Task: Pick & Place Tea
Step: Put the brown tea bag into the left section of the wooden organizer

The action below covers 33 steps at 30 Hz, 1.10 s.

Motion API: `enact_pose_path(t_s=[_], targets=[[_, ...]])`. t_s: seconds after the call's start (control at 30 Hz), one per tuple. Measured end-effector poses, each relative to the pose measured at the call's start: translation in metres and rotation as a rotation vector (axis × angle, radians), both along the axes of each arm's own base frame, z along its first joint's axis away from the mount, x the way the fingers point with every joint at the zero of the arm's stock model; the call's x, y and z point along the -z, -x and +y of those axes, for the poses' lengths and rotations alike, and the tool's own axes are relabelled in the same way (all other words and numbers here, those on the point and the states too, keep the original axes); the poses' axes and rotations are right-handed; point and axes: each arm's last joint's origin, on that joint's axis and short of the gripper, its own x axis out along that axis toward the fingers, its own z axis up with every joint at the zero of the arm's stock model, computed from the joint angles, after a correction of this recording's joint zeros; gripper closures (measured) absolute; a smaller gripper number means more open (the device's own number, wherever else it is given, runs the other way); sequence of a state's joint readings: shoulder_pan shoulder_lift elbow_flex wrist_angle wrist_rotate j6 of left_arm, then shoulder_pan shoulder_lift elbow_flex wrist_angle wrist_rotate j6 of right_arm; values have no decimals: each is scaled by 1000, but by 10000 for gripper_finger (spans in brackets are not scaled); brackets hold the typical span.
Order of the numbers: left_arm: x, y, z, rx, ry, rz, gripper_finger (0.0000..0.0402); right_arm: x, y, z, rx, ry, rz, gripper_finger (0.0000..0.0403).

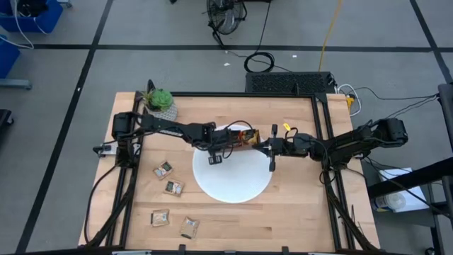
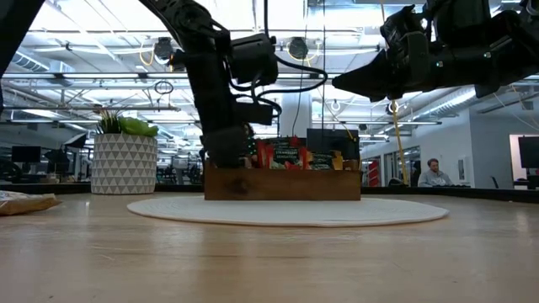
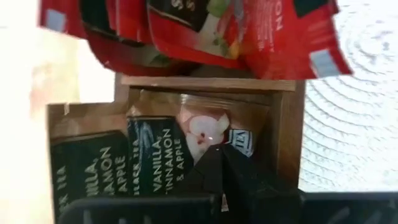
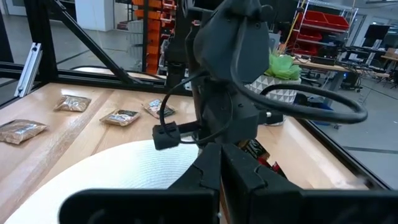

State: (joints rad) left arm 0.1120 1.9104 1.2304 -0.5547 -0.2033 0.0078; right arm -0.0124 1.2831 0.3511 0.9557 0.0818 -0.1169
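The wooden table (image 1: 283,212) has a light plank top inside a black frame. A big round white plate (image 1: 233,185) lies near its middle. A small potted plant (image 1: 159,101) in a white patterned pot stands at the far left corner. Four pale tea sachets lie flat on the bare wood left of the plate: one (image 1: 164,169) just beside its rim, a second (image 1: 173,188) close below that, and two more, (image 1: 161,218) and (image 1: 189,227), near the front edge.
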Motion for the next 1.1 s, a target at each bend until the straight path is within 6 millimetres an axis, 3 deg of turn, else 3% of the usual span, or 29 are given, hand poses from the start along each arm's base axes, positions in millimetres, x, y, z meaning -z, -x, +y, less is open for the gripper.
enact_pose_path(t_s=[0.2,0.43,0.83,0.97,1.1], targets=[[0,0,-1,15,21,-3,396,0,0,0,0,0,3,403],[0,0,-4,-59,-199,22,398,0,0,0,0,0,3,403],[-3,-1,-23,-33,-354,31,394,0,0,0,0,0,3,403],[-2,-1,-23,-58,-343,20,387,0,0,0,0,0,3,403],[-1,-2,-23,8,-202,18,398,0,0,0,0,0,3,403]])
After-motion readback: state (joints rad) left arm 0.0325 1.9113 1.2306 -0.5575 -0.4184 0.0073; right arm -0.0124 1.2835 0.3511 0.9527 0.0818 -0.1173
